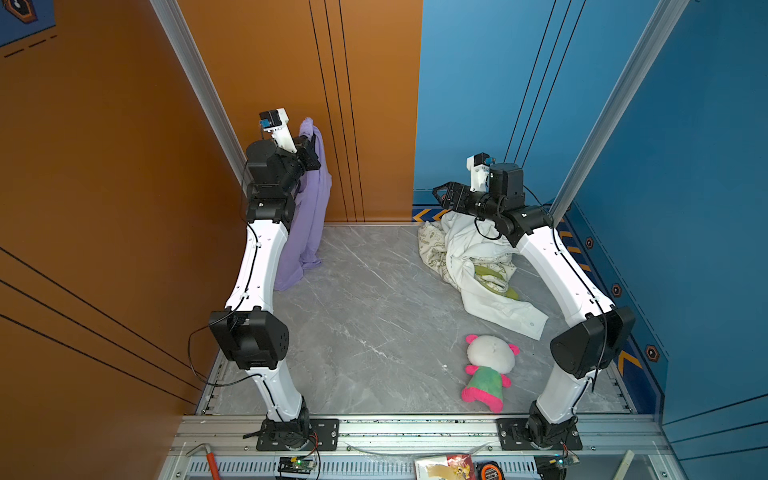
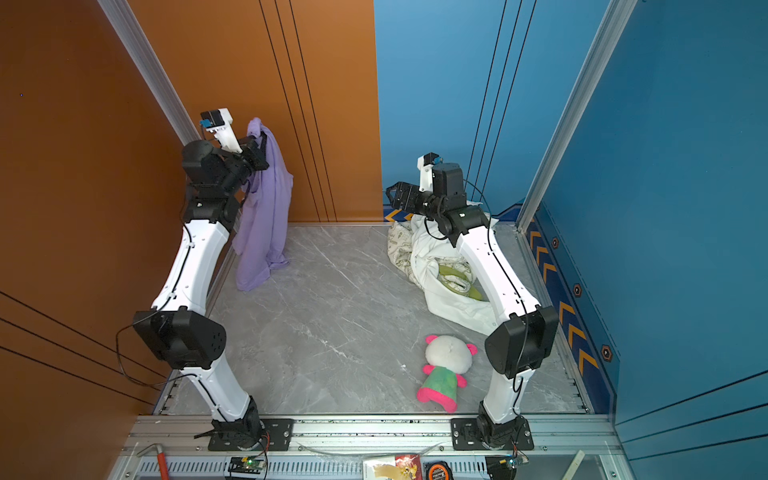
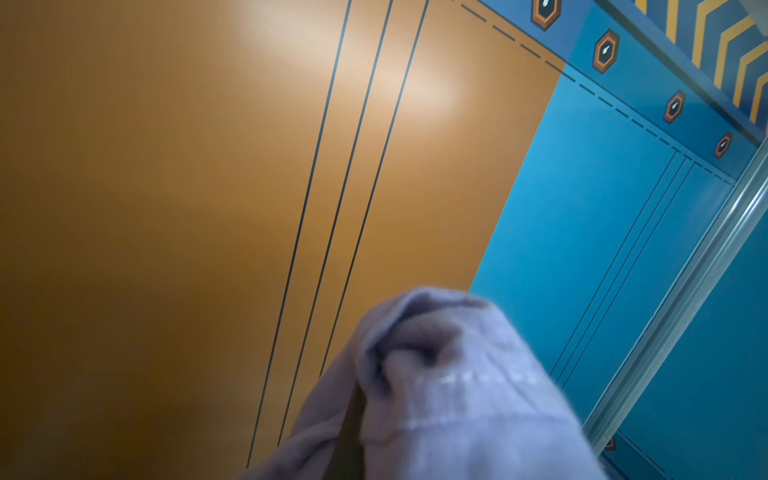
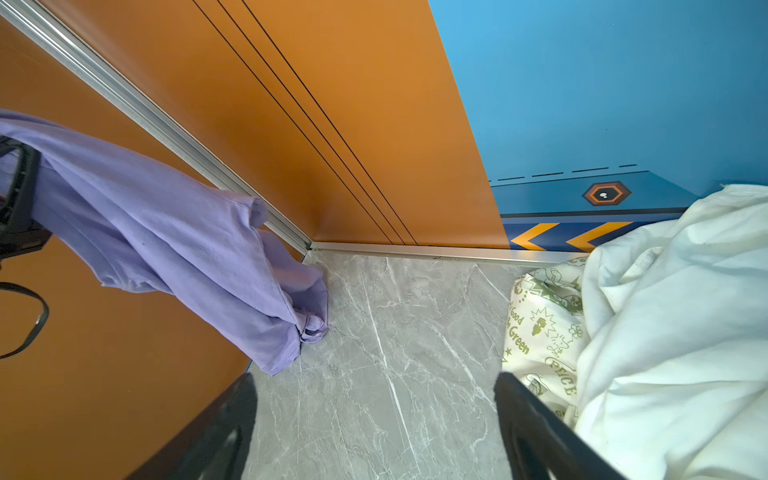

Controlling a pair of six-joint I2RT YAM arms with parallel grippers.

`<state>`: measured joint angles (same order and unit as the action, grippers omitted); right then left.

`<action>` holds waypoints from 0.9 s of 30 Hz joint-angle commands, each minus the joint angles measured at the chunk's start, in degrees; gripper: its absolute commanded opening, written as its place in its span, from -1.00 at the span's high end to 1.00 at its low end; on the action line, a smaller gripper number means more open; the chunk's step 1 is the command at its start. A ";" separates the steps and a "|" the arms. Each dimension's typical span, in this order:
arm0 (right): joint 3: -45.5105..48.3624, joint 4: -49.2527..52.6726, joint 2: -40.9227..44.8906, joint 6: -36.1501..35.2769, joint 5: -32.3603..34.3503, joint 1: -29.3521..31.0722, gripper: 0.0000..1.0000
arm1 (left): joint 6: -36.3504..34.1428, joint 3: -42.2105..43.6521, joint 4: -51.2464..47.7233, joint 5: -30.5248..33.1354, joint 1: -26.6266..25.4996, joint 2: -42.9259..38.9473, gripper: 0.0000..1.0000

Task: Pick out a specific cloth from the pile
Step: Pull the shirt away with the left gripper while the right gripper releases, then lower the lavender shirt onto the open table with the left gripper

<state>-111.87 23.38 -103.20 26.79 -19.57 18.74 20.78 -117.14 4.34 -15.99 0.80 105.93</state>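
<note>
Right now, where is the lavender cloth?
In both top views the lavender cloth hangs on the left from the shut left gripper, by the orange wall, its lower end reaching the marble table, well clear of the pile far right.

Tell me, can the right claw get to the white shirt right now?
Probably yes. The right claw is open and empty, held high above and to the side of the white shirt, and nothing lies over that part of the shirt.
</note>
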 commanded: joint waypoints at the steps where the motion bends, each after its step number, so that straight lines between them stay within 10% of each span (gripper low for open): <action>1: -0.23 -0.61 -1.44 -0.69 0.48 -0.02 -0.80 | -1.09 -3.45 0.91 1.83 0.08 3.90 1.00; 13: -1.77 -0.61 -3.36 -0.51 -0.98 -0.53 -0.82 | 1.19 -45.10 2.00 10.74 0.77 29.64 1.00; 20: 0.21 -0.70 -1.42 -1.12 -1.65 -1.05 -0.82 | -5.78 -25.78 5.90 8.28 1.16 15.92 1.00; 27: 5.10 -1.89 1.35 -1.30 -2.73 -1.40 -0.83 | -12.65 11.14 10.22 11.79 -1.60 -4.00 1.00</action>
<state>-108.51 22.76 -105.01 26.76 -20.91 17.58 12.69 -116.05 9.52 -6.55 0.64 107.98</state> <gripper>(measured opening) 0.914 0.055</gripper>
